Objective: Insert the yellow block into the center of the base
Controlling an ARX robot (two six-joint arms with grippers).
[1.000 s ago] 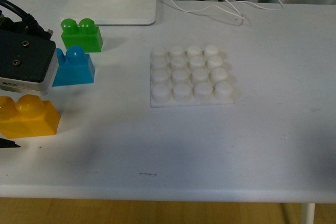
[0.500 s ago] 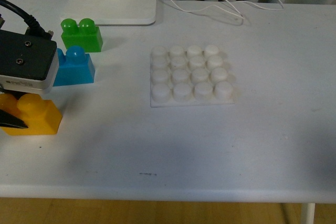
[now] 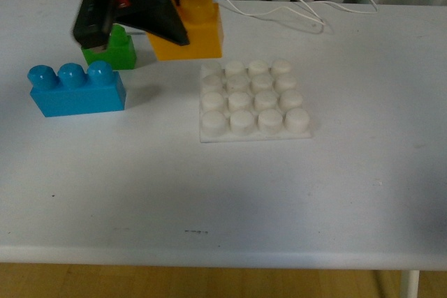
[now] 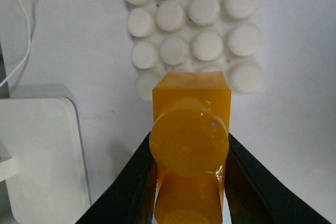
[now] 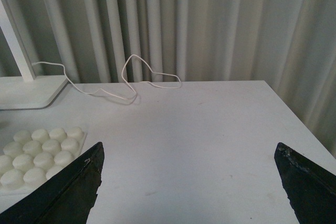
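My left gripper [image 3: 178, 33] is shut on the yellow block [image 3: 192, 26] and holds it in the air behind and left of the base [image 3: 255, 99]. In the left wrist view the yellow block [image 4: 190, 145] sits between the black fingers [image 4: 131, 182], with the white studded base [image 4: 194, 30] on the table beyond it. My right gripper [image 5: 189, 182] is open and empty over bare table; the base [image 5: 37, 150] shows at that view's left edge. The right gripper is not in the front view.
A blue three-stud brick [image 3: 77, 88] lies left of the base. A green brick [image 3: 115, 48] stands behind it, partly hidden by my left arm. The white lamp foot [image 4: 37, 156] and its white cable [image 3: 293, 5] lie at the back. Curtains [image 5: 184, 24] hang behind the table.
My left gripper has lifted the yellow block from the table's left front and carried it up, back and right, toward the base. The blue brick now shows whole.
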